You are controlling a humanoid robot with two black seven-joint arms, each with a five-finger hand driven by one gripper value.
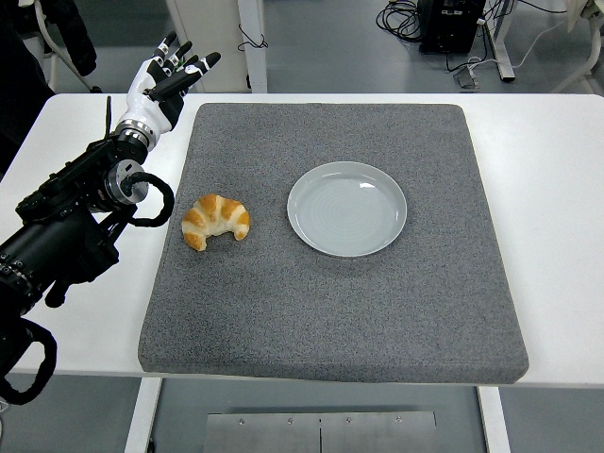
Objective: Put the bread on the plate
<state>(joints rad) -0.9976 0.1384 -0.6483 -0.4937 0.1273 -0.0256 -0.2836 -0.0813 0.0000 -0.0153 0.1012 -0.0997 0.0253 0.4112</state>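
Note:
A golden croissant (pixel 216 220) lies on the left part of the grey mat (pixel 330 311). An empty pale grey plate (pixel 347 209) sits right of it, near the mat's middle. My left hand (pixel 162 80) is open, fingers spread, above the white table near the mat's far left corner. It is well behind and left of the croissant and holds nothing. The black left arm runs down to the picture's lower left. The right arm does not show.
The white table (pixel 547 198) surrounds the mat on all sides but the near one. Beyond the far edge are table legs, cables and a dark box on the floor. A dark shape stands at the top left.

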